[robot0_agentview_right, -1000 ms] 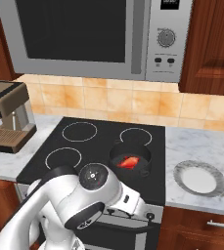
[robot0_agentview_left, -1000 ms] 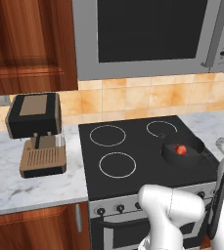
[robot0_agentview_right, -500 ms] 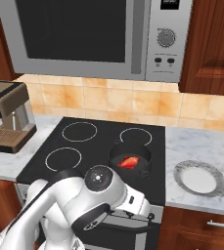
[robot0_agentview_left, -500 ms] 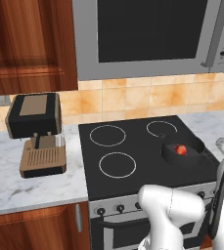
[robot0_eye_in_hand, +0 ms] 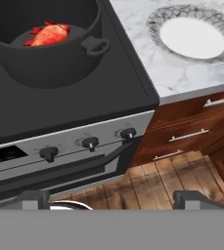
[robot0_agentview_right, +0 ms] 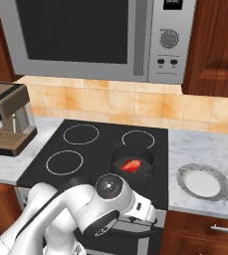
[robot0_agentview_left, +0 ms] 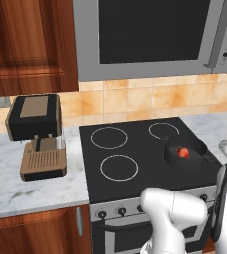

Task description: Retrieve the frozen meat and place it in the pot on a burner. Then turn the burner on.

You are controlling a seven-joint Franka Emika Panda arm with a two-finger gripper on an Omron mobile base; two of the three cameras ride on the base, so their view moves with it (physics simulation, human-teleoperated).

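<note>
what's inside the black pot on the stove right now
The frozen meat lies on the bottom of the pot. Nothing else shows inside, though the near wall hides some of the bottom.

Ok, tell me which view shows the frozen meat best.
The hand view: the frozen meat sits large and unobstructed inside the pot. Both base views show it as a small red speck.

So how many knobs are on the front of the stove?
3 knobs show in the hand view, in a row below the pot; more may be hidden leftward.
</note>
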